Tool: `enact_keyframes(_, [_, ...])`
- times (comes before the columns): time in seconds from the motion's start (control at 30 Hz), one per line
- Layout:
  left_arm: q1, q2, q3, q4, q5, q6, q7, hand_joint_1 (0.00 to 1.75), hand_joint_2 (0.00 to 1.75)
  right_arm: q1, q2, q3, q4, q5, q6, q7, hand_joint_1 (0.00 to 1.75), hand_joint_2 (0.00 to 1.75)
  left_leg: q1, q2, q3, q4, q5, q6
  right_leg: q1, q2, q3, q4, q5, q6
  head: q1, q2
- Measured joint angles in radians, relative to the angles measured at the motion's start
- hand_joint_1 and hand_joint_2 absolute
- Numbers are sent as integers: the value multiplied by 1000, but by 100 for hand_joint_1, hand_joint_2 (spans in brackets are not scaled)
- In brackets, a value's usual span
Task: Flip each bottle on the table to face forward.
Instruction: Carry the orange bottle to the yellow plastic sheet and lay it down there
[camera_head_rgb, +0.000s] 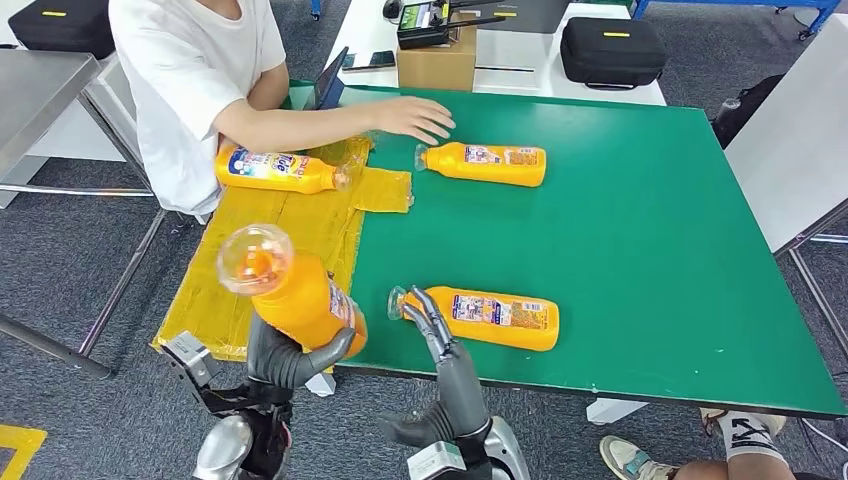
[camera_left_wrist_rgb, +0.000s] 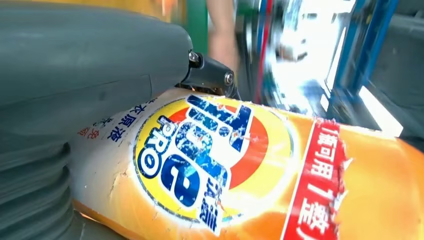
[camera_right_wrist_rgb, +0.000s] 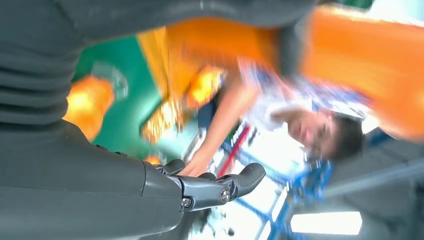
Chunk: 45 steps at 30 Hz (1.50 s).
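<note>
I see my left hand (camera_head_rgb: 290, 355) wrapped from beneath around the lifted bottle (camera_head_rgb: 300, 295), raised off the counter (camera_head_rgb: 640, 240) with its clear cap tilted toward the camera; the left wrist view shows the label (camera_left_wrist_rgb: 200, 160) against the palm. My right hand (camera_head_rgb: 432, 318) reaches forward with fingers spread and holding nothing, fingertips high above the near bottle (camera_head_rgb: 490, 317), which lies on its side. Well beyond both hands lie the far bottle (camera_head_rgb: 487, 163) and the left bottle (camera_head_rgb: 278, 168), under a person's hand (camera_head_rgb: 415, 117).

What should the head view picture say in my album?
Robot's left hand lifts an orange bottle while a person's hand reaches in.
</note>
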<state>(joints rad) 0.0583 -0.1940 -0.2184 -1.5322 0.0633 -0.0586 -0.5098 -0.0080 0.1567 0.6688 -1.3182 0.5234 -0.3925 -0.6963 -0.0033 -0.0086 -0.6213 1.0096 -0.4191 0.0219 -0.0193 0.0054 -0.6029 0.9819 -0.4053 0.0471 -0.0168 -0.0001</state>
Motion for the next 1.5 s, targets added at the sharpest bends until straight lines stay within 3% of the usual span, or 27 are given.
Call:
enact_keyframes(0.23, [-14, 52, 163, 19, -332, 178, -18, 175, 175, 53, -41, -80, -134, -18, -76, -3, 0, 0, 1, 0, 0, 0, 0, 0, 1, 0, 0, 0, 0, 0, 0, 0])
enact_keyframes(0.53, [-14, 66, 200, 25, -380, 208, -17, 175, 175, 61, -52, -99, -164, -24, -88, -3, 0, 0, 1, 0, 0, 0, 0, 0, 1, 0, 0, 0, 0, 0, 0, 0])
enact_keyframes(0.67, [-54, 133, 234, 137, -792, 342, 86, 175, 175, 68, -72, -142, -231, -79, -82, -4, 0, 0, 1, 0, 0, 0, 0, 0, 1, 0, 0, 0, 0, 0, 0, 0])
enact_keyframes(0.77, [-109, 170, 231, 260, -929, 369, 118, 175, 175, 62, -77, -148, -241, -104, -50, -4, 0, 0, 1, 0, 0, 0, 1, 0, 1, 0, 0, 0, 0, -1, 0, 0])
enact_keyframes(1.07, [-315, 214, 167, 585, -1065, 357, 113, 175, 175, 14, -79, -118, -206, -200, -11, -4, 0, 0, 1, -2, 1, 0, 1, -1, 2, -2, 3, 0, 0, -1, 0, 0])
enact_keyframes(1.4, [-437, 231, 105, 750, -1111, 334, 141, 175, 175, 0, -79, -114, -172, -208, 3, -4, 0, 0, 2, -2, 4, 0, 2, -1, 2, -2, 6, 0, 0, -1, 0, 0])
enact_keyframes(1.43, [-442, 232, 103, 757, -1111, 333, 141, 170, 175, 0, -79, -114, -169, -208, 3, -4, 0, 0, 2, -2, 4, 0, 2, -1, 2, -2, 6, 0, 0, -1, 0, 0])
enact_keyframes(1.5, [-453, 233, 99, 772, -1113, 327, 147, 89, 175, -1, -79, -114, -164, -209, 3, -4, 0, 0, 2, -2, 5, 0, 2, -1, 2, -2, 6, 0, 0, -1, 0, 0])
